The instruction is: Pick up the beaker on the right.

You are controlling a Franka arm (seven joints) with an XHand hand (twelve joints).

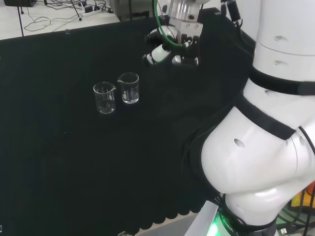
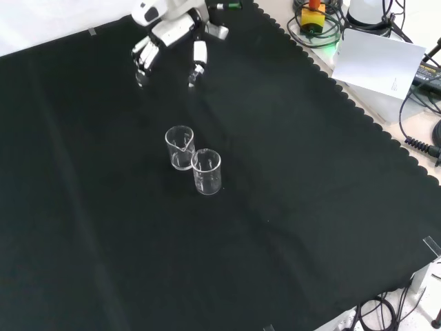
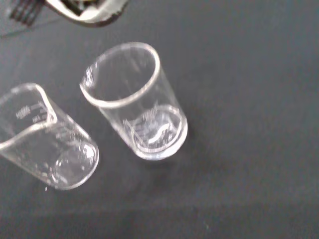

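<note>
Two small clear beakers stand upright and side by side on the black cloth. In the head view one beaker [image 1: 129, 88] is on the right and the other beaker [image 1: 104, 97] on the left. The front view has them as a farther beaker [image 2: 180, 147] and a nearer beaker [image 2: 207, 171]. The hand [image 1: 170, 46] hovers above the cloth, right of and beyond the pair in the head view. In the front view the hand [image 2: 169, 31] has its fingers [image 2: 197, 58] hanging relaxed, with nothing in them. From the wrist, one beaker [image 3: 144, 109] is central, the second beaker [image 3: 45, 144] beside it.
The arm's white links [image 1: 266, 128] take up the right of the head view. Cables [image 1: 54, 12] lie beyond the cloth's far edge. In the front view a white box [image 2: 375, 65] and a yellow button unit [image 2: 313, 14] sit past the scalloped cloth edge [image 2: 358, 110].
</note>
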